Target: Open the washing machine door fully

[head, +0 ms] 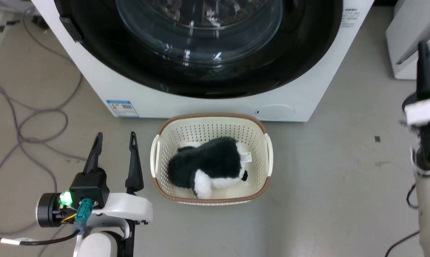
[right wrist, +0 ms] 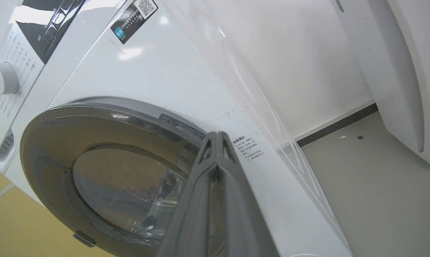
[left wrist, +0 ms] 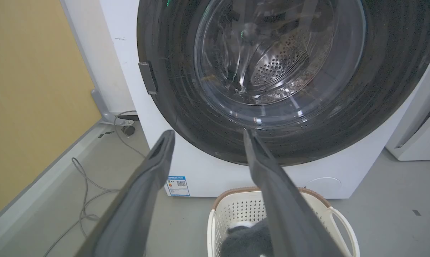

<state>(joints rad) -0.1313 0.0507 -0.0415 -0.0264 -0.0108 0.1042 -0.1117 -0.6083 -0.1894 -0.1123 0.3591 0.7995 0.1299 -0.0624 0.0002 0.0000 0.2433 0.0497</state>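
While the washing machine door (head: 129, 67) sits shut on the washing machine (head: 208, 105), the left gripper (head: 116, 136) hangs spread and empty near its lower left corner; the right gripper (right wrist: 218, 137) is pinched closed, empty. Advised: hook the grey tab (left wrist: 148, 77) on the door's left rim, pull outward.

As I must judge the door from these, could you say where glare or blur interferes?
Head view: white glare streaks cross the washing machine door glass. Left wrist view: reflections ripple over its window, drum holes legible. Right wrist view: the near right hand looks soft.
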